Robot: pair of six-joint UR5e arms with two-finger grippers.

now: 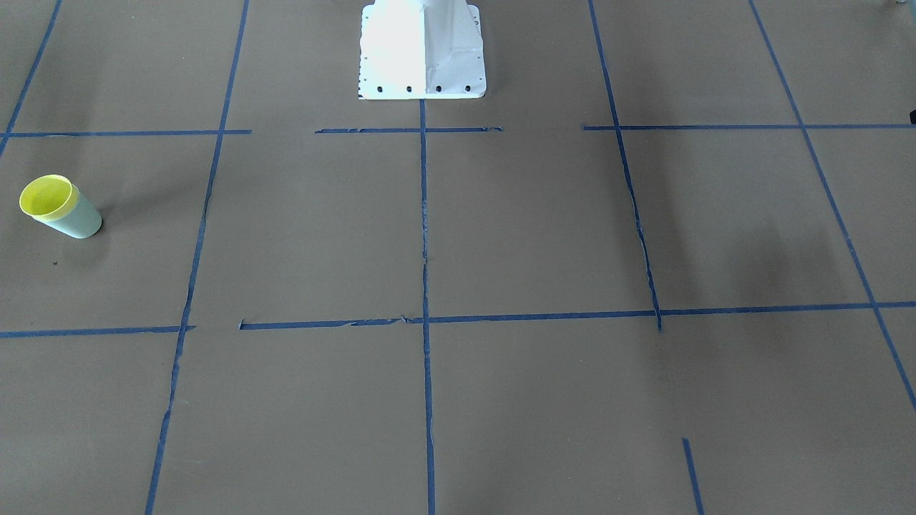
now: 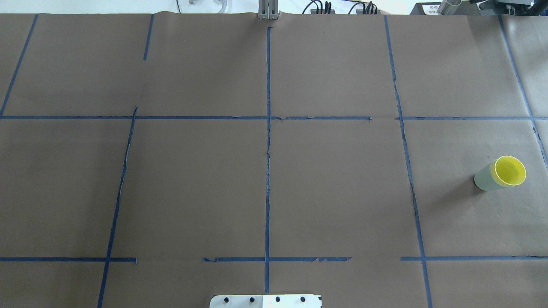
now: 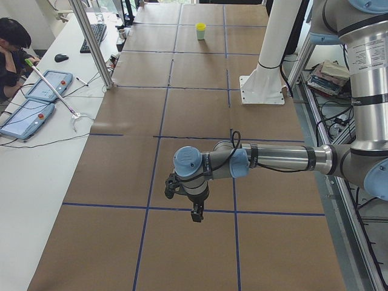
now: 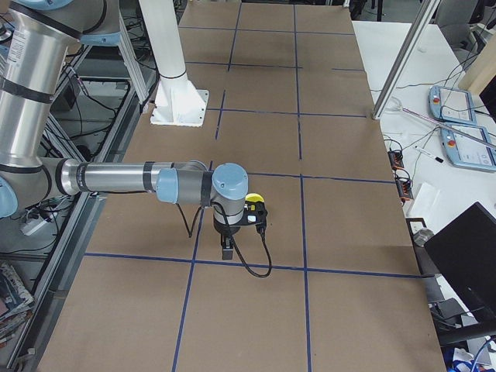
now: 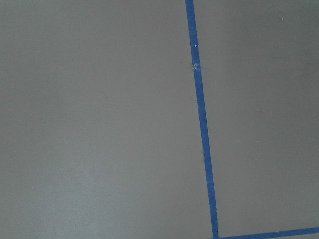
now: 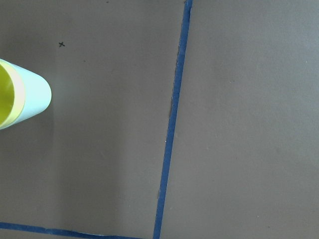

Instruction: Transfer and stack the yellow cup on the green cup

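The yellow cup (image 1: 44, 196) sits nested inside the green cup (image 1: 77, 219), and the pair stands upright on the brown table on my right side. The yellow cup (image 2: 510, 171) and the green cup (image 2: 483, 178) also show in the overhead view, and at the left edge of the right wrist view, yellow (image 6: 7, 100) in green (image 6: 36, 93). My right gripper (image 4: 226, 251) hangs above the table beside the cups, apart from them. My left gripper (image 3: 197, 214) hangs over bare table far from the cups. I cannot tell whether either gripper is open or shut.
The white robot base (image 1: 422, 54) stands at the table's middle edge. Blue tape lines (image 2: 268, 149) divide the brown paper into squares. An operator (image 3: 13, 45) and teach pendants (image 3: 27, 118) are at a side table beyond the table's far side.
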